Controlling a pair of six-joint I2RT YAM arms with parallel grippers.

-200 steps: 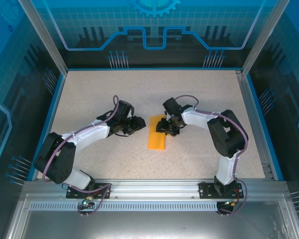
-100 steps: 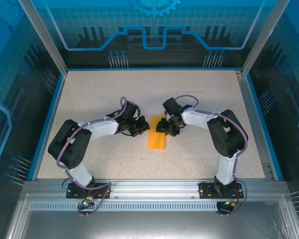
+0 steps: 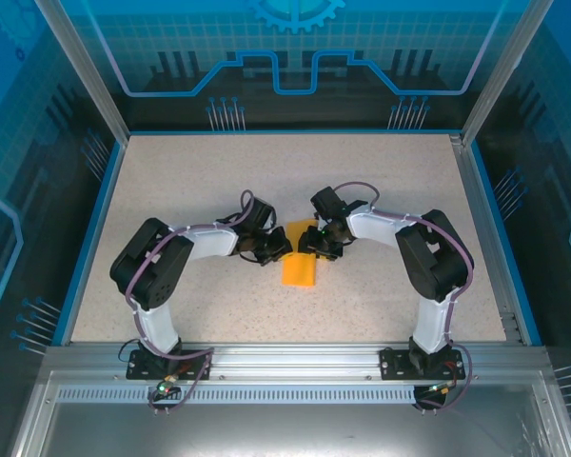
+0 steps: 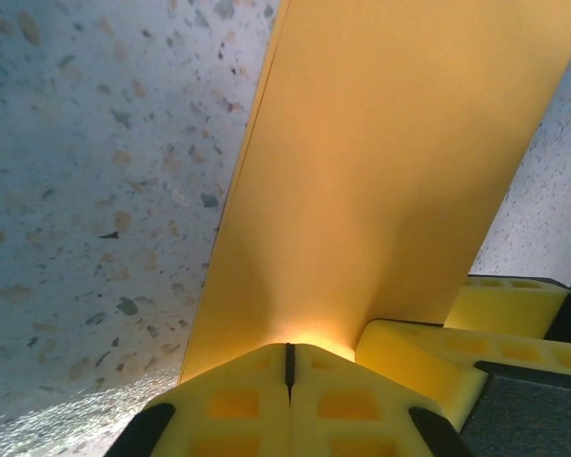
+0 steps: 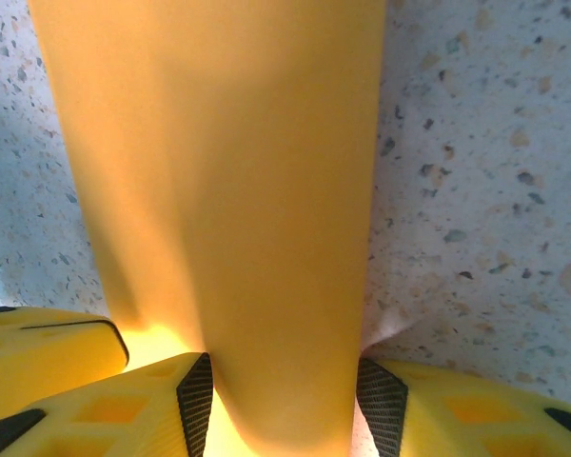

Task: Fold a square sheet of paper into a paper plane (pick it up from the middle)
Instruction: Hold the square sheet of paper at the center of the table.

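Between the parted right jaws: the square sheet of paper [image 5: 219, 190], already folded into a narrow orange strip. Flat on the speckled table [image 4: 95, 190], running straight out ahead of the fingertips.

State of the right gripper [image 5: 281, 400]: jaws about half apart, one black pad [image 5: 196, 395] beside the strip's right long edge, the other over the paper, inside its left edge. No clear sign that they squeeze the paper.

State of the left gripper [image 4: 287, 367]: jaws fully closed, tips meeting in a thin seam. Strip directly ahead of the closed tips, its nearest edge at or just under them. Nothing visibly pinched between them. Just right of the closed tips, one yellow finger [image 4: 428, 352] of the other gripper.

Step in hand, as judged: setting a crease, with the parted jaws as anchor and the closed tips as a blunt pressing tool.

Procedure:
1. Hold the anchoring jaws steady, low against the strip, to prevent sliding.
2. Bring the closed tips down squarely on the fold line, not on the free edge.
3. Apply light, even pressure and travel along the crease away from the anchor.
4. Avoid sideways drag, which risks skewing or buckling thin paper.
5. Check edge alignment before lifting either gripper.

Markings: no brand, label or legible writing on paper, fingers or table.
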